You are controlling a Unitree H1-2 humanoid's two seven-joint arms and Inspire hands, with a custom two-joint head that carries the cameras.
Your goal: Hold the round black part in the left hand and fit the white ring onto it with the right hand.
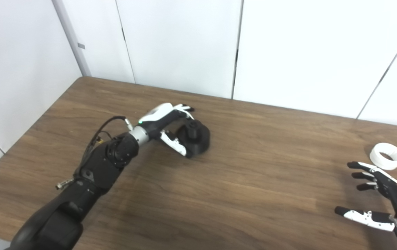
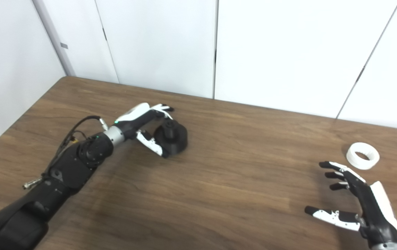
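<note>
The round black part (image 1: 196,138) is moving in my left hand, left of centre, with a short stub on top. My left hand (image 1: 165,123) holds it from the left. Its fingers (image 1: 184,108) stretch out past the part's far side and the thumb (image 1: 174,142) lies against its near left side; the hand is closed on it. The white ring (image 1: 387,156) lies flat at the far right. My right hand (image 1: 379,194) hovers open just in front of the ring, fingers spread and apart from it.
White wall panels (image 1: 184,45) stand along the table's back edge and left side. The left arm (image 1: 91,180) lies across the table's near left. Bare wood spans between the black part and the ring.
</note>
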